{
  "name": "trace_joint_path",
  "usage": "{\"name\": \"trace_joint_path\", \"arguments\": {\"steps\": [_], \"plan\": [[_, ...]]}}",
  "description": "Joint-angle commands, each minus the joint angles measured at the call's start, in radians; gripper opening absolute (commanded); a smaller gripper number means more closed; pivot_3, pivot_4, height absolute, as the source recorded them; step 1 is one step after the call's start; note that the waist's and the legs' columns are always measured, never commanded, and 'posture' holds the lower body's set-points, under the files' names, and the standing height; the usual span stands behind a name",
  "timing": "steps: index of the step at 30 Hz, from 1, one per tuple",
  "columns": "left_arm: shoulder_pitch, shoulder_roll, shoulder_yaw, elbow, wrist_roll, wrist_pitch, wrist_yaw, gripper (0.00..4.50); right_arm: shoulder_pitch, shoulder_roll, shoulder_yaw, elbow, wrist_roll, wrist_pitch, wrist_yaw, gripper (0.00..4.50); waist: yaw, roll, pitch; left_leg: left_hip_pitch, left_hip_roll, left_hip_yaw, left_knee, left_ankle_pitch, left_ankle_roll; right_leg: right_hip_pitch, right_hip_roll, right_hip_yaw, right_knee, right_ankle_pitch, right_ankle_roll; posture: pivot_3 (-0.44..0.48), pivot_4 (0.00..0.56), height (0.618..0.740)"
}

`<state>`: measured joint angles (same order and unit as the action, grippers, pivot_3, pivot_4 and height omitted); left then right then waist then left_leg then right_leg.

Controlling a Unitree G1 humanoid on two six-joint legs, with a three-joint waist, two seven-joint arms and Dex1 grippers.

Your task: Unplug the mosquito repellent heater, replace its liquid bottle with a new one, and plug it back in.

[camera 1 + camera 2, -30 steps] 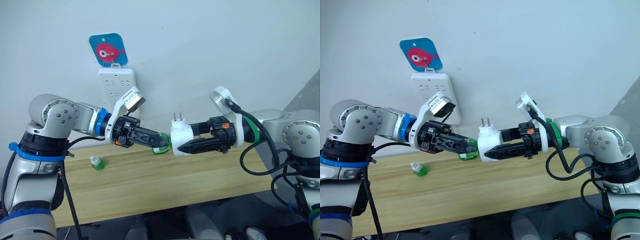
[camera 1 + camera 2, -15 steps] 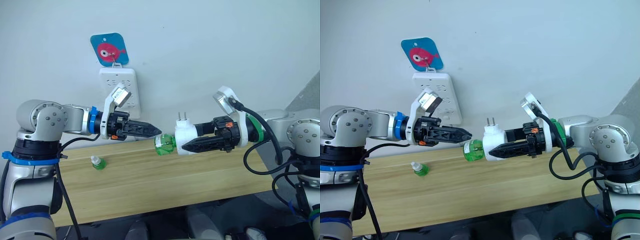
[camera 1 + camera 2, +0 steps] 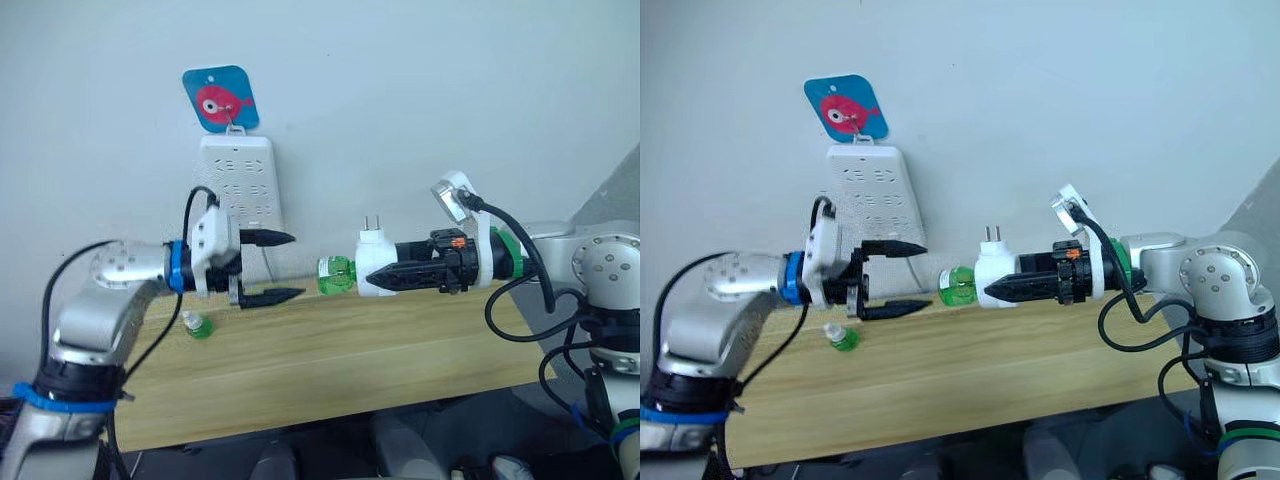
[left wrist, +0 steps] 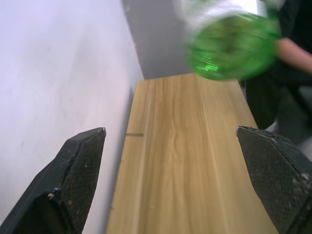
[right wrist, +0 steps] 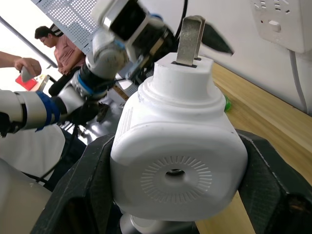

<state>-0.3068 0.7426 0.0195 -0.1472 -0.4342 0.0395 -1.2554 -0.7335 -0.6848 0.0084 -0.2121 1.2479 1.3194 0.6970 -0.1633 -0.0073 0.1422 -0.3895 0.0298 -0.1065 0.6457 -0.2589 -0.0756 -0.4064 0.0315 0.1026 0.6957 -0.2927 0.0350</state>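
Eye views: at centre frame the right gripper (image 3: 390, 279) is clamped on the single mosquito repellent heater (image 3: 375, 265), prongs up, one green liquid bottle (image 3: 337, 275) projecting from it; the left gripper (image 3: 270, 267), left of centre, is spread wide and empty, and a second small green bottle (image 3: 196, 325) lies on the wooden shelf (image 3: 330, 360) below the one power strip (image 3: 241, 185). Left wrist view: wide-apart fingers (image 4: 78, 175) frame bare shelf, the bottle in the upper right. Right wrist view: the heater, probably light, rigid, smooth and slippery, is best held across its flat sides, as now.
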Motion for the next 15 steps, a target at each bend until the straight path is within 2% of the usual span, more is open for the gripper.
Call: {"name": "trace_joint_path", "arguments": {"steps": [1,7,15], "plan": [[-0.003,-0.054,0.038,0.016,0.029,-0.227,-0.002,4.50,-0.020,0.012,-0.050,-0.004,0.029,0.004,-0.006,3.03,0.001,0.000,0.000,0.000,0.000,0.000,0.000,0.000,0.000,0.000,0.000,0.000,0.000,0.000,0.000,-0.158,0.112,0.736],[-0.052,-0.169,0.006,0.081,0.079,-0.434,0.042,4.50,-0.027,0.031,-0.061,-0.003,0.033,0.023,-0.020,3.03,0.000,0.000,0.000,0.000,0.000,0.000,0.001,0.000,0.000,0.001,0.000,0.000,0.000,0.001,0.001,-0.164,0.109,0.736],[-0.036,-0.210,-0.028,0.065,0.074,-0.481,0.064,4.50,-0.024,0.037,-0.073,-0.018,0.044,0.039,-0.034,3.03,-0.009,0.000,0.000,0.001,0.000,0.000,0.001,0.000,0.000,0.001,0.000,0.000,0.001,0.001,0.001,-0.183,0.101,0.736]]}}
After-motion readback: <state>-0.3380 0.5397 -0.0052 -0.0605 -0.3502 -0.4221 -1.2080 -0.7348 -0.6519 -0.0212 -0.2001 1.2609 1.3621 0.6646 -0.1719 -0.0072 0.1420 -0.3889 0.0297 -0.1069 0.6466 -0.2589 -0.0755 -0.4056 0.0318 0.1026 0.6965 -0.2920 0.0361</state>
